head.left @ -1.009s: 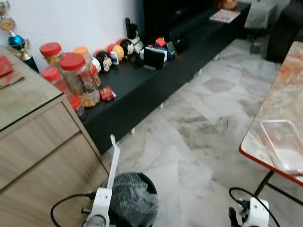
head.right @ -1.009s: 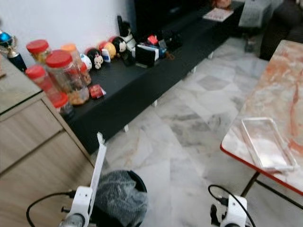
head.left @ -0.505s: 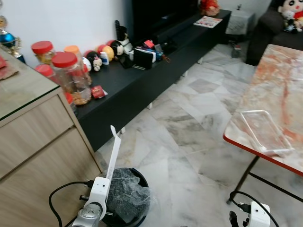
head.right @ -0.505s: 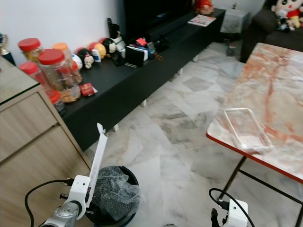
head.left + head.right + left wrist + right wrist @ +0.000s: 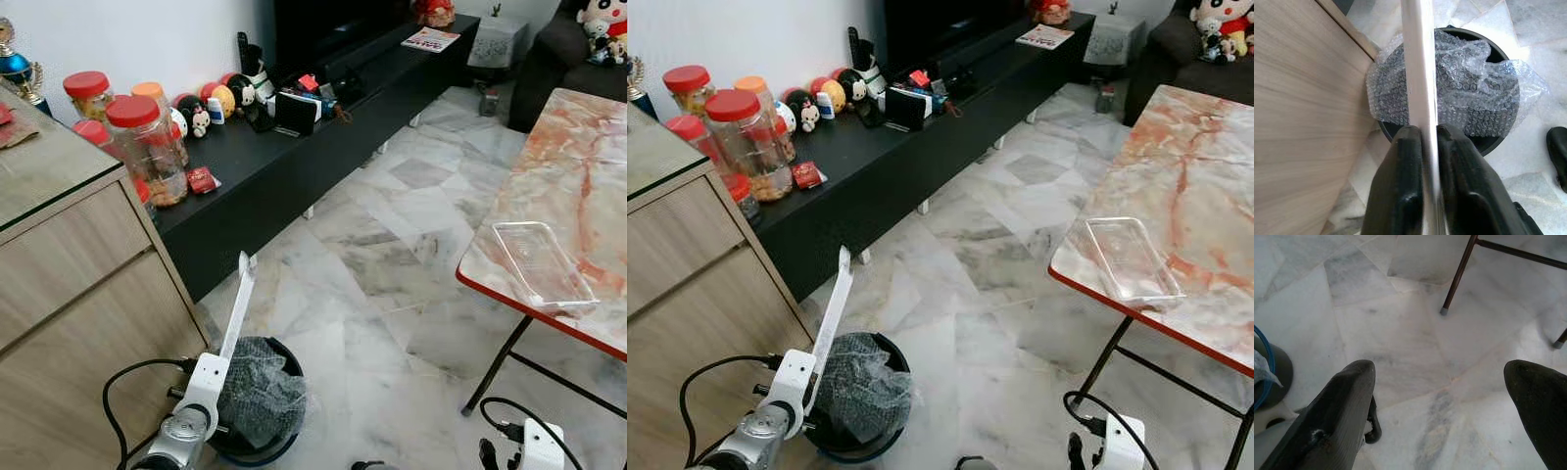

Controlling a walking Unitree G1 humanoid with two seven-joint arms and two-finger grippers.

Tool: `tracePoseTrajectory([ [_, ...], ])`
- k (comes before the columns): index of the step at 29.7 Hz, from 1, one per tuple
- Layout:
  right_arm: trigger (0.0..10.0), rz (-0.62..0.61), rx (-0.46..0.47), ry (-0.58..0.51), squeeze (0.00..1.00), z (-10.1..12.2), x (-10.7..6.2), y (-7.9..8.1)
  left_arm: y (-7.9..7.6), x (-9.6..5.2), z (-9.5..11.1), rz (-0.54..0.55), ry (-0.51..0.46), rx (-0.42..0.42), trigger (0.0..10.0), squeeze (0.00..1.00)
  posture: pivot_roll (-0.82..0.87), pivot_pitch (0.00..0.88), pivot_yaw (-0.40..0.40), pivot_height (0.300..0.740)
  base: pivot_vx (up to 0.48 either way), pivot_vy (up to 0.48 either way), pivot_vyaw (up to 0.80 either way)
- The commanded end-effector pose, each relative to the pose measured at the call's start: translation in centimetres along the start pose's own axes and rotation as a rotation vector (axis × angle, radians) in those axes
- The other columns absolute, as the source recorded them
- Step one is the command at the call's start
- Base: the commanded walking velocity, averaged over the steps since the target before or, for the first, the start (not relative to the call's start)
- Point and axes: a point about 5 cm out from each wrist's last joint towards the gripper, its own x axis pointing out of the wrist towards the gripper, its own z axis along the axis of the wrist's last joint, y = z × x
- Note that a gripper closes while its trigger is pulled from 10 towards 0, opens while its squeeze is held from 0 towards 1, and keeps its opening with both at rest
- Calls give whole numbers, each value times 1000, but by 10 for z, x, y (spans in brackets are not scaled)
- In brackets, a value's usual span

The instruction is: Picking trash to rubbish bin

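Observation:
My left gripper (image 5: 1422, 134) is shut on a long, thin white plastic strip (image 5: 238, 308) that stands upright from its fingers. It hovers over the near edge of a black round bin (image 5: 1498, 49) on the floor beside a wooden cabinet. Crumpled bubble wrap (image 5: 1469, 93) lies in the bin and spills over its rim. My right gripper (image 5: 1440, 367) hangs open low over the marble floor, with nothing between its fingers. A clear plastic tray (image 5: 542, 264) lies at the near edge of the marble table.
The wooden cabinet (image 5: 78, 264) stands close on the left. A long black low shelf (image 5: 294, 157) with jars and toys runs along the wall. The red-edged marble table (image 5: 578, 166) on thin metal legs stands to the right. Marble floor (image 5: 392, 284) lies between them.
The whole view has shifted as the camera moved, taking in more of the table and floor. My left gripper still holds the strip over the bin. The right arm stays low.

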Motion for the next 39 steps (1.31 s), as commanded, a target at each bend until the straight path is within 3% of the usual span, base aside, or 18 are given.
tracePoseTrajectory([
  [1, 10000, -11, -3, 3, 0, -2, -2, -6, 3, 0, 2, 8, -4, 25, 10000, 1000, -192, 117, -11, 740, 0, 0, 0],
  [11, 10000, -14, -5, 1, 0, -2, -2, -8, -2, 0, 0, -11, 2, 25, 10000, 1000, -196, 120, -12, 740, 0, 0, 0],
  [12, 10000, -14, -5, 2, 0, -2, -2, -8, -3, 0, -2, -10, 8, 24, 10000, 0, -198, 118, -11, 740, 0, 0, 0],
  [16, 10000, -16, -4, 1, 0, -2, -2, -9, -5, -1, -6, -6, 21, 12, 10000, 0, -200, 119, -11, 740, 0, 0, 0],
  [21, 10000, -21, -1, 2, 0, -2, -3, -9, -9, -8, -29, -5, 91, -16, 10000, 0, -198, 113, -9, 740, 0, 0, 0],
  [33, 10000, -25, 10, 3, 0, -4, -3, -9, -35, -37, -96, -19, 278, -84, 10000, 0, -204, 95, 6, 740, 0, 0, 0],
  [39, 10000, -25, 15, 1, 0, -4, -3, -9, -33, -40, -101, 26, 280, -116, 10000, 0, -201, 77, 10, 740, 0, 0, 0],
])
